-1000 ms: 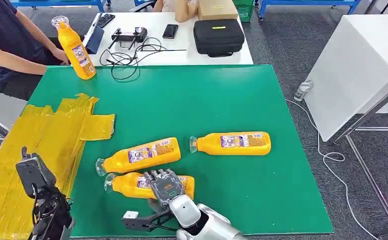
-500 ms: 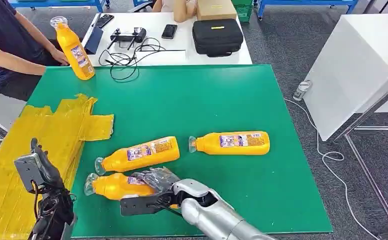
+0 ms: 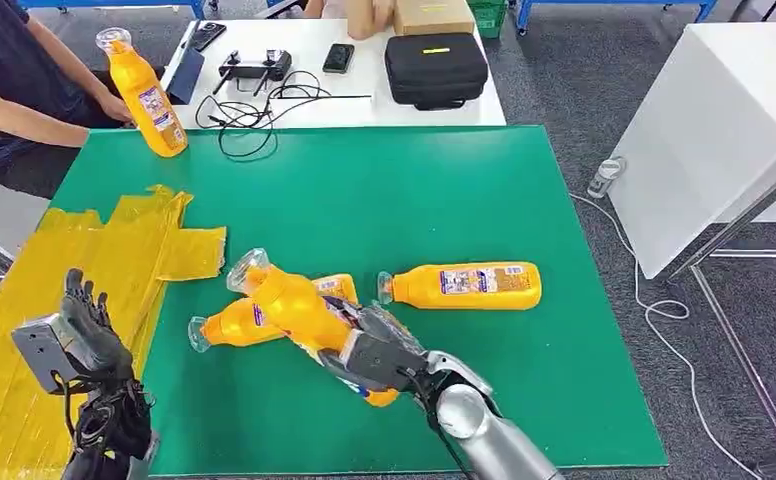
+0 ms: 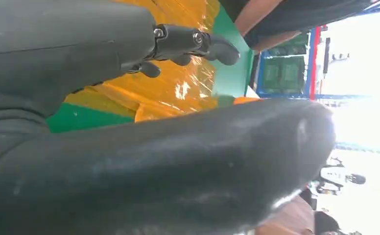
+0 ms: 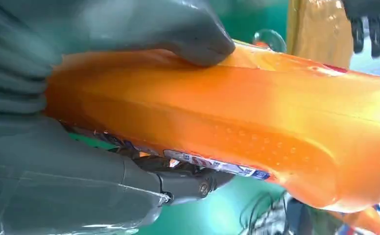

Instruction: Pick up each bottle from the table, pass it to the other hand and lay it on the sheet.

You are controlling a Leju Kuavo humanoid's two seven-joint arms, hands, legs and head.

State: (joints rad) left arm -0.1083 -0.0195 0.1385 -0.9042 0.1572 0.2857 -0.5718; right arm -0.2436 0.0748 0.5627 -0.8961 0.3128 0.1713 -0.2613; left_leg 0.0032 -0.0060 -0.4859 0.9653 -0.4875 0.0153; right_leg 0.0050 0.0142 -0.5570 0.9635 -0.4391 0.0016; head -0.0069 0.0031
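My right hand (image 3: 369, 357) grips an orange bottle (image 3: 299, 306) by its body and holds it lifted off the green table (image 3: 394, 200), its clear cap pointing up and to the left. The right wrist view has the same orange bottle (image 5: 237, 112) wrapped by the thumb and fingers (image 5: 168, 29). Two more orange bottles lie flat: one (image 3: 226, 325) partly behind the held one, another (image 3: 464, 286) to its right. My left hand (image 3: 89, 325) hovers open over the yellow sheet (image 3: 74, 290) at the table's left, fingers (image 4: 198, 44) spread.
A person sits at the far left and a fourth orange bottle (image 3: 146, 95) stands upright at the table's back corner. Behind stands a white table (image 3: 364, 105) with cables, phones and a black case (image 3: 436, 70). A white panel (image 3: 714, 130) stands to the right.
My right hand has lifted the nearest bottle off the table and tilted its cap upward. My left hand has risen slightly.
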